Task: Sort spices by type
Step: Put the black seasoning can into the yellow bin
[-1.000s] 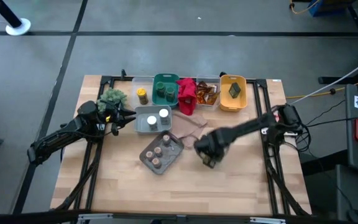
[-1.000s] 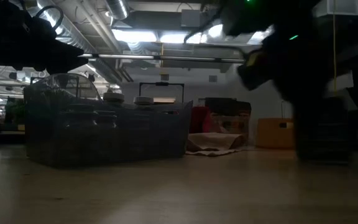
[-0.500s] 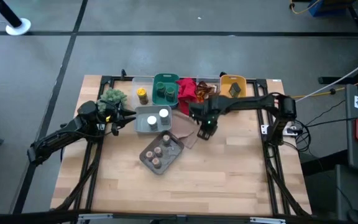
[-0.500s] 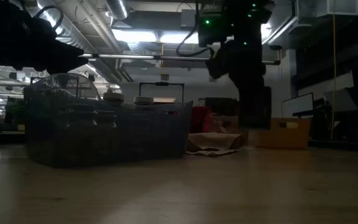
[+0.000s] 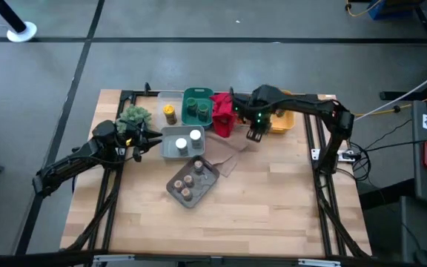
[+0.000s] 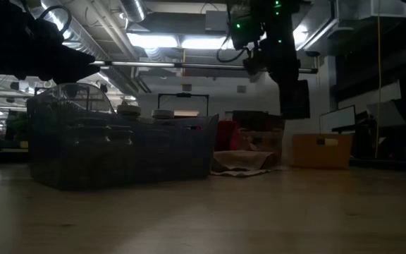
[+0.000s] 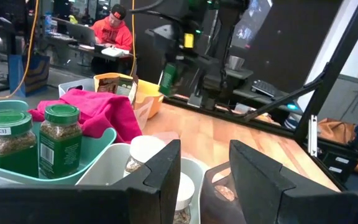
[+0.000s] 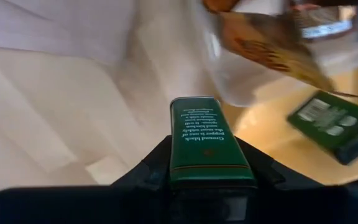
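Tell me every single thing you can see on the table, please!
green-lid jars: two, green, in the teal bin
yellow-lid jar: one, yellow, clear bin beside the teal one
white-lid jars: two, white, in the pale grey bin
tan-lid jars: about four, tan, in the dark grey tray
packets: count unclear, orange-brown, clear bin at the back
green tins: two, dark green, one in the yellow bin, one held
cloths: two, one red, at the back, one pink-brown, in front of it
plant: one, green, back left
person: one, red top, in the room behind
left end effector: open, near the white-lid jars
right end effector: holding a green tin, near the yellow bin
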You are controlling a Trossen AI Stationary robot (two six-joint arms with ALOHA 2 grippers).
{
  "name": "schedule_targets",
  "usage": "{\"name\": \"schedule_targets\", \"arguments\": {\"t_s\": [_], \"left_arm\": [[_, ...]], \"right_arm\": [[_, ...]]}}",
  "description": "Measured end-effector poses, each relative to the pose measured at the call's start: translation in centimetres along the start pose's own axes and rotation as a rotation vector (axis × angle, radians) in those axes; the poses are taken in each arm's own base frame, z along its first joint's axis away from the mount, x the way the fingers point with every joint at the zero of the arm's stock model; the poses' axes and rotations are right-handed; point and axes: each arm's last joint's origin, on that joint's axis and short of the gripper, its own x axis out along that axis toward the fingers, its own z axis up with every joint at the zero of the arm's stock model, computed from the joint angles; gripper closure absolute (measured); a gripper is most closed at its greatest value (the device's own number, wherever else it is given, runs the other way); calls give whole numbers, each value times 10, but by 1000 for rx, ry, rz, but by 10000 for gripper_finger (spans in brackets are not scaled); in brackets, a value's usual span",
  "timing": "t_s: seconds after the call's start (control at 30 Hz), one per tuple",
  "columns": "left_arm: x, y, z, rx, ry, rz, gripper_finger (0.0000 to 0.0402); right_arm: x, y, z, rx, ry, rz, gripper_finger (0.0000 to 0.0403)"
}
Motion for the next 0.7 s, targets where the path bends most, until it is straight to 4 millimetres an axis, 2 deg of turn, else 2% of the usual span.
{"name": "schedule_targets", "arguments": {"t_s": [0.37,0.5,0.7], "left_arm": [[0,0,0,-1,-1,0,274],[0,0,0,-2,-2,-1,274],[0,0,0,-2,-3,0,274]], "right_arm": [[6,-53,-12,45,129,1,288],[8,-68,-11,70,103,-4,288],[32,-85,-9,117,69,-21,288]]}}
